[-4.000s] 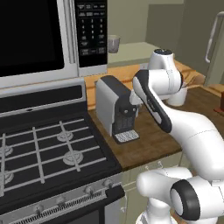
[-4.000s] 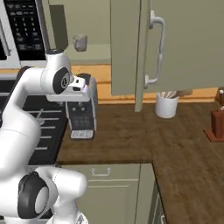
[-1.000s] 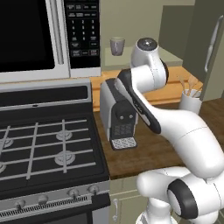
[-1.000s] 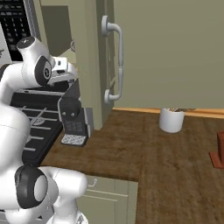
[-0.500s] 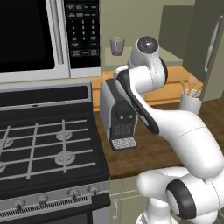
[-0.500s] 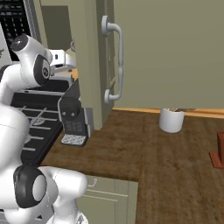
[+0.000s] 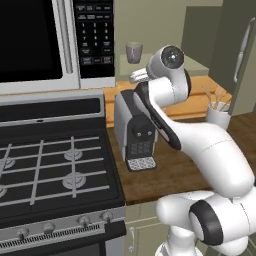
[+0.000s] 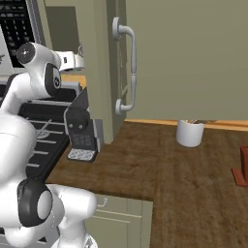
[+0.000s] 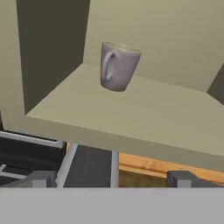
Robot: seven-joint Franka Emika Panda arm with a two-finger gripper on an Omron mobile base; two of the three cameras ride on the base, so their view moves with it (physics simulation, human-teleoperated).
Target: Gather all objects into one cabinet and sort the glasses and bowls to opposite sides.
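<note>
Since a second ago, barely anything has shifted; the arm has edged slightly toward the cabinet (image 9: 144,109). One grey mug (image 9: 117,66), with a handle, stands upright on its shelf floor. The tool (image 9: 111,178) is spread, holding nothing.

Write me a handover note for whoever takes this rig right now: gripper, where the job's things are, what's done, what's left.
Gripper: open, empty, raised in front of the open wall cabinet, short of its shelf edge.
Grey cup: upright on the cabinet shelf, toward the back left, handle facing the hand camera; also visible in the left base view. Nothing else is visible on that shelf.
The other cup and both bowls: I cannot place them from these views.
Done: cabinet door stands open.
Left: find the other three items, bring everything into one cabinet, cups on one side, bowls on the other.
</note>
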